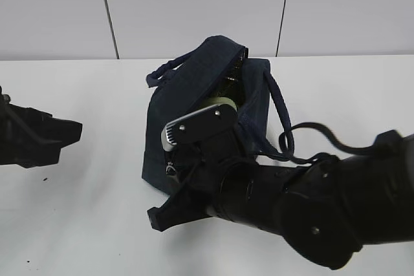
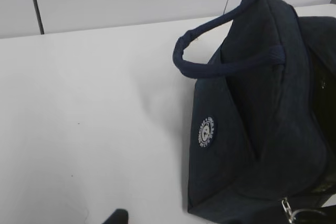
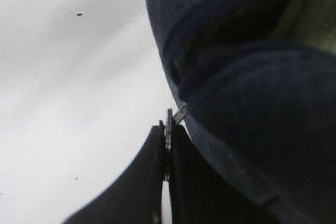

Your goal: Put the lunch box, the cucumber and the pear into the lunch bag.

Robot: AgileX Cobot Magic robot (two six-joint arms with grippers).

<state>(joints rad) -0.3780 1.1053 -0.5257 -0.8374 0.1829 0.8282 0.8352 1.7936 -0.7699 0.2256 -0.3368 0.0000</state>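
While pincer (image 3: 167,153)-pinched: flat metal ring pull (image 3: 169,127)

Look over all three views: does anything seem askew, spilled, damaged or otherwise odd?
Nothing is spilled or visibly damaged. The lunch bag slumps unevenly, its mouth gaping with a pale green edge showing inside. The right gripper is pinched on the metal zipper ring; the left gripper sits apart from the bag.

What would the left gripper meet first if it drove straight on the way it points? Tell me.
Probably the lunch bag. In the exterior view the left gripper points right across bare table toward the bag's side, and the left wrist view shows that navy side ahead, to the right. Depth is unclear, so it could pass close by.
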